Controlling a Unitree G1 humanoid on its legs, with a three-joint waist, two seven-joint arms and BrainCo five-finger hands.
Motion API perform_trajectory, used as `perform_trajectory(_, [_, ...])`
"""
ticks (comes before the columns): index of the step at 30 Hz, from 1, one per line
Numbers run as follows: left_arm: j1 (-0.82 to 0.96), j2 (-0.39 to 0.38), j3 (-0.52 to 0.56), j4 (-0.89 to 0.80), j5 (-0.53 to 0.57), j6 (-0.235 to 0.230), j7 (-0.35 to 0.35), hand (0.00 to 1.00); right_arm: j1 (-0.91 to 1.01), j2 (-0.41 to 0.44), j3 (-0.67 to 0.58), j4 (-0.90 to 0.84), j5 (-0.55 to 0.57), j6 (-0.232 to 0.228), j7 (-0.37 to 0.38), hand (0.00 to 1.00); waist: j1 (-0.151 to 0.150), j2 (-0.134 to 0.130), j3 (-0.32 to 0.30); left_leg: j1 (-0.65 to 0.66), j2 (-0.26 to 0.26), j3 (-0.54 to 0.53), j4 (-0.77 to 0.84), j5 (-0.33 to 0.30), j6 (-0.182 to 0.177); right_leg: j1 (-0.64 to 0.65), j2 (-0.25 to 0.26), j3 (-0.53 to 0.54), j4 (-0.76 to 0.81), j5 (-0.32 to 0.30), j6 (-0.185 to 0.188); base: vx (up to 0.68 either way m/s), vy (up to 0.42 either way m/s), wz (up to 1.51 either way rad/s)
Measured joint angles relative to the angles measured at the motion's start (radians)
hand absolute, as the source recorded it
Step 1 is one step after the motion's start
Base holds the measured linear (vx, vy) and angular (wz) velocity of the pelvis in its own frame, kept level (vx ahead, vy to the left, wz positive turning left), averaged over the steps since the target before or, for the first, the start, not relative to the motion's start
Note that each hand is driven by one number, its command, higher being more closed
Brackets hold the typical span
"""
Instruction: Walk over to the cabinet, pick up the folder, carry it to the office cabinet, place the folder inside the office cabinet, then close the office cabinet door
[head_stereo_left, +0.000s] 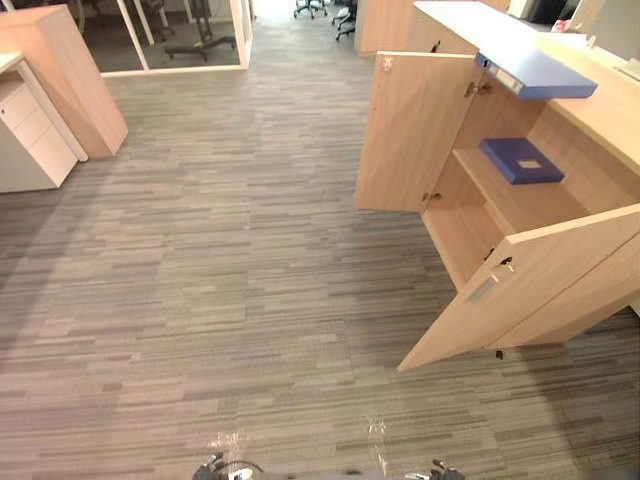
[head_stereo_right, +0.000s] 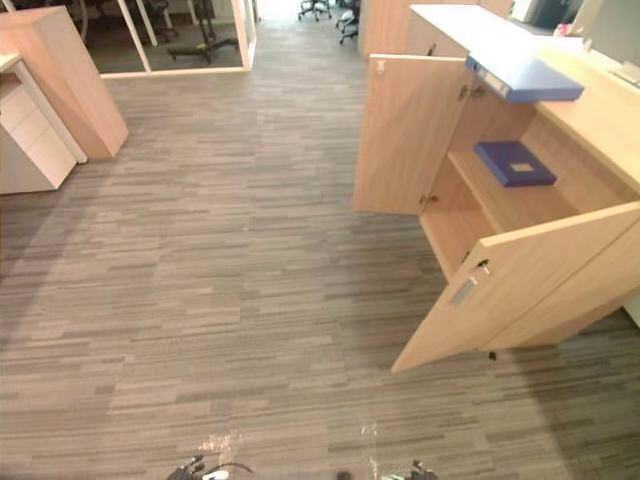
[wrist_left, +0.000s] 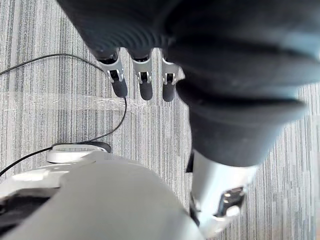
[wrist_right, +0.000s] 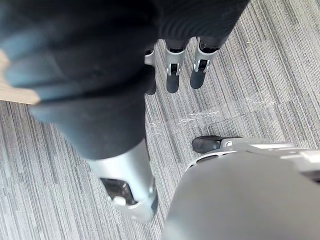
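Left hand (wrist_left: 146, 85) and right hand (wrist_right: 172, 75) hang released over grey striped carpet (head_stereo_left: 230, 280), fingers straight, grasping nothing. Light wooden office cabinet (head_stereo_left: 520, 205) stands at 2 o'clock, with far door (head_stereo_left: 410, 130) and near door (head_stereo_left: 540, 280) both swung open. Dark blue flat folder (head_stereo_left: 520, 160) lies on its inner shelf. Lighter blue binder (head_stereo_left: 540, 75) rests on the cabinet top, overhanging the opening.

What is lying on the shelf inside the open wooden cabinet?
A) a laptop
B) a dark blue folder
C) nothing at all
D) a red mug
B: a dark blue folder lies flat on the shelf inside the cabinet, whose two doors stand open.
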Motion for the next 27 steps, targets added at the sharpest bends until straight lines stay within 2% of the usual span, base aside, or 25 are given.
perform_trajectory(1, [0.004,-0.008,0.023,-0.024,0.002,0.0,0.0,0.0,-0.005,-0.002,0.001,-0.007,0.0,0.001,0.0,0.0,0.005,0.0,0.019,-0.086,0.013,0.035,0.168,-0.002,0.004,0.006,-0.007,0.003,0.023,-0.009,-0.014,-0.03,0.064,0.01])
perform_trajectory(2, [0.021,-0.026,0.051,-0.044,0.001,-0.001,0.001,0.0,-0.006,-0.012,0.007,-0.013,0.0,0.001,-0.001,0.0,0.007,0.013,0.025,-0.146,0.043,0.069,0.269,-0.045,0.025,0.002,-0.011,0.011,0.051,-0.022,-0.017,0.0,0.068,-0.05])
perform_trajectory(3, [0.026,-0.031,0.058,-0.046,0.001,-0.002,0.001,0.0,-0.006,-0.014,0.006,-0.013,0.0,0.001,-0.001,0.0,0.007,0.015,0.025,-0.158,0.049,0.075,0.276,-0.056,0.03,0.001,-0.014,0.013,0.057,-0.025,-0.014,0.04,0.09,-0.21])
perform_trajectory(4, [0.046,-0.039,0.076,-0.058,-0.003,-0.006,0.002,0.0,-0.007,-0.016,0.006,-0.024,0.0,0.001,-0.001,0.0,0.012,0.02,0.025,-0.191,0.067,0.084,0.239,-0.071,0.033,0.0,-0.034,0.031,0.061,-0.031,-0.006,0.06,0.133,-0.33])
perform_trajectory(6, [0.063,-0.057,0.105,-0.065,-0.026,-0.008,0.004,0.0,-0.005,-0.017,0.018,-0.043,0.0,0.001,-0.001,0.0,0.017,0.02,0.026,-0.22,0.081,0.083,0.118,-0.057,0.035,0.001,-0.071,0.052,0.061,-0.039,0.005,0.1,0.193,-0.37])
perform_trajectory(8, [0.077,-0.076,0.148,-0.068,-0.047,-0.008,0.012,0.0,0.003,-0.02,0.04,-0.07,0.001,0.001,-0.002,0.0,0.017,0.021,0.027,-0.243,0.109,0.086,-0.027,0.0,0.023,0.001,-0.113,0.055,0.061,-0.053,0.027,0.2,0.296,-0.26])
perform_trajectory(9, [0.091,-0.087,0.167,-0.074,-0.061,-0.009,0.016,0.0,0.011,-0.026,0.065,-0.083,0.001,0.0,-0.003,0.0,0.018,0.022,0.026,-0.241,0.134,0.086,-0.124,0.038,0.008,0.002,-0.136,0.066,0.062,-0.068,0.052,0.28,0.419,-0.29])
perform_trajectory(10, [0.104,-0.102,0.183,-0.08,-0.068,-0.01,0.023,0.0,0.018,-0.03,0.067,-0.088,0.001,0.0,-0.004,0.0,0.022,0.03,0.019,-0.232,0.164,0.089,-0.179,0.06,-0.003,0.01,-0.151,0.081,0.063,-0.087,0.081,0.31,0.45,-0.37])
perform_trajectory(11, [0.118,-0.111,0.193,-0.08,-0.073,-0.01,0.029,0.0,0.026,-0.033,0.063,-0.092,0.001,0.0,-0.008,0.0,0.027,0.042,0.011,-0.221,0.19,0.111,-0.195,0.101,-0.028,0.026,-0.164,0.09,0.062,-0.101,0.106,0.33,0.436,-0.32])
perform_trajectory(12, [0.12,-0.106,0.2,-0.079,-0.079,-0.007,0.03,0.0,0.032,-0.023,0.053,-0.091,0.001,0.0,-0.011,0.0,0.026,0.032,-0.001,-0.22,0.174,0.142,-0.173,0.173,-0.022,0.035,-0.2,0.089,0.063,-0.112,0.124,0.29,0.361,-0.36])
perform_trajectory(13, [0.129,-0.103,0.212,-0.084,-0.083,-0.008,0.031,0.0,0.034,-0.011,0.046,-0.081,0.001,0.001,-0.01,0.0,0.033,0.013,-0.017,-0.227,0.151,0.171,-0.14,0.187,-0.007,0.035,-0.235,0.087,0.067,-0.103,0.129,0.49,0.473,-0.56])
perform_trajectory(14, [0.136,-0.102,0.237,-0.088,-0.103,-0.008,0.034,0.0,0.03,0.01,0.046,-0.08,-0.002,0.001,-0.01,0.0,0.045,-0.009,-0.045,-0.225,0.124,0.226,-0.105,0.162,0.022,0.018,-0.289,0.079,0.095,-0.079,0.133,0.43,0.354,-0.69])
perform_trajectory(15, [0.136,-0.102,0.242,-0.088,-0.109,-0.008,0.034,0.0,0.027,0.018,0.045,-0.08,-0.002,0.001,-0.01,0.0,0.054,-0.016,-0.058,-0.216,0.114,0.247,-0.102,0.144,0.03,0.006,-0.305,0.08,0.106,-0.061,0.134,0.5,0.408,-0.72])
perform_trajectory(17, [0.138,-0.105,0.239,-0.088,-0.116,-0.008,0.035,0.0,0.025,0.051,0.001,-0.075,-0.006,0.003,-0.005,0.0,0.073,-0.014,-0.107,-0.167,0.059,0.303,-0.126,0.103,0.061,-0.03,-0.364,0.082,0.144,-0.004,0.135,0.36,0.309,-0.58])
perform_trajectory(18, [0.136,-0.107,0.235,-0.095,-0.117,-0.006,0.035,0.0,0.025,0.062,-0.02,-0.074,-0.007,0.004,-0.002,0.0,0.073,-0.012,-0.118,-0.147,0.04,0.312,-0.142,0.099,0.066,-0.042,-0.386,0.08,0.177,0.002,0.129,0.4,0.343,-0.36])
perform_trajectory(19, [0.15,-0.113,0.221,-0.13,-0.12,-0.005,0.035,0.0,0.027,0.064,-0.051,-0.079,-0.02,0.005,0.007,0.0,0.068,-0.01,-0.127,-0.096,-0.005,0.326,-0.173,0.095,0.086,-0.069,-0.435,0.076,0.279,0.005,0.124,0.38,0.336,-0.18])
perform_trajectory(20, [0.153,-0.119,0.184,-0.161,-0.12,-0.006,0.034,0.0,0.022,0.057,-0.077,-0.083,-0.023,0.004,0.005,0.0,0.067,0.01,-0.141,-0.049,-0.037,0.329,-0.197,0.084,0.103,-0.119,-0.475,0.059,0.411,0.031,0.087,0.45,0.396,-0.12])
perform_trajectory(21, [0.154,-0.123,0.163,-0.175,-0.12,-0.006,0.033,0.0,0.02,0.048,-0.079,-0.086,-0.023,0.003,0.005,0.0,0.066,0.022,-0.148,-0.027,-0.048,0.328,-0.208,0.079,0.109,-0.145,-0.497,0.028,0.473,0.058,0.049,0.35,0.302,-0.18])
perform_trajectory(22, [0.153,-0.133,0.126,-0.205,-0.12,-0.007,0.031,0.0,0.008,0.029,-0.078,-0.095,-0.022,0.004,0.005,0.0,0.063,0.046,-0.154,0.015,-0.058,0.323,-0.228,0.068,0.128,-0.193,-0.534,-0.049,0.602,0.097,-0.014,0.33,0.256,-0.11])
perform_trajectory(23, [0.148,-0.136,0.091,-0.226,-0.116,-0.007,0.03,0.0,-0.009,0.031,-0.074,-0.105,-0.021,0.002,0.003,0.0,0.054,0.061,-0.151,0.059,-0.058,0.321,-0.247,0.06,0.142,-0.224,-0.533,-0.088,0.724,0.066,0.017,0.32,0.225,-0.06])
perform_trajectory(24, [0.144,-0.136,0.072,-0.238,-0.111,-0.007,0.029,0.0,-0.018,0.035,-0.065,-0.108,-0.021,0.002,0.001,0.0,0.051,0.064,-0.141,0.086,-0.057,0.311,-0.257,0.059,0.142,-0.233,-0.525,-0.108,0.773,0.024,0.028,0.28,0.154,-0.04])
perform_trajectory(26, [0.121,-0.142,0.011,-0.257,-0.101,-0.007,0.023,0.0,-0.043,0.047,-0.032,-0.12,-0.02,0.001,-0.001,0.0,0.047,0.062,-0.095,0.184,-0.044,0.292,-0.301,0.053,0.151,-0.284,-0.432,-0.19,0.863,-0.142,0.04,0.23,0.068,-0.14])
perform_trajectory(27, [0.115,-0.144,0.005,-0.26,-0.099,-0.007,0.019,0.0,-0.055,0.049,-0.02,-0.123,-0.02,0.001,-0.002,0.0,0.046,0.061,-0.084,0.202,-0.042,0.288,-0.311,0.051,0.152,-0.297,-0.402,-0.209,0.851,-0.168,0.043,0.18,-0.013,-0.05])
